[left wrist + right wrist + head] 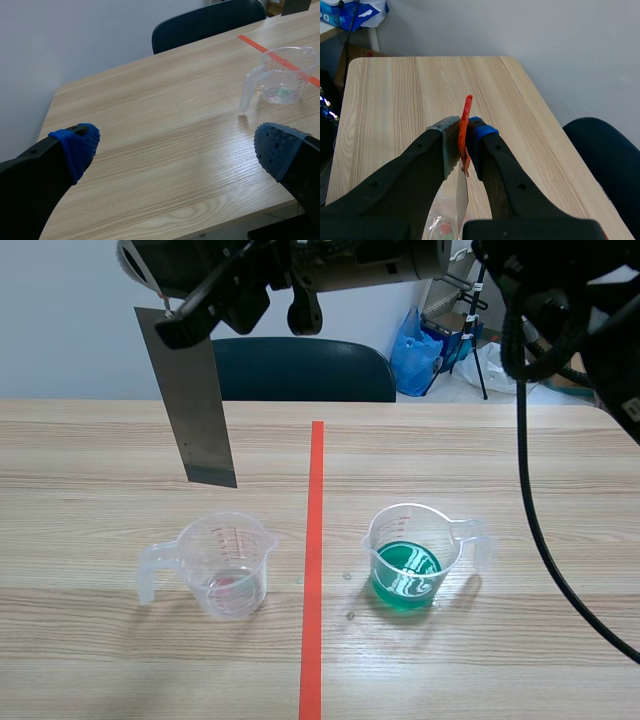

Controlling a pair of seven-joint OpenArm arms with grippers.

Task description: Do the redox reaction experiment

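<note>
Grey sheet metal, a long flat rectangular strip (200,405), hangs over the left part of the pale wood-grain worktop (100,450). It is held at its upper end by the right tool (185,325), whose black arm runs across the top of the scene view. The strip tilts slightly and its lower edge is in the air, up behind the clear plastic measuring cup with red scale marks (228,562), not inside it. That cup stands just left of the orange-red tape line (314,570) with its handle pointing away from the line. Its bottom shows only a faint pinkish tint.

In the right wrist view the right tool (462,145) is clenched on an orange-red holder. The strip is seen edge-on there, hanging from the holder pressed between a grey pad and a blue pad, and runs down toward the cup beneath.

A second clear plastic measuring cup holding green liquid (412,555) stands just right of the tape line, with its handle turned to the right. The two cups are apart, with the line between them.

The left tool (175,145) is released, its blue dotted pads (80,145) spread wide above the near-left corner of the worktop. The scale-marked cup (280,80) lies well ahead of it, beside the tape line (260,47).

A dark blue chair back (300,370) stands at the far edge of the worktop. A blue plastic bag (418,345) lies on the floor beyond.
</note>
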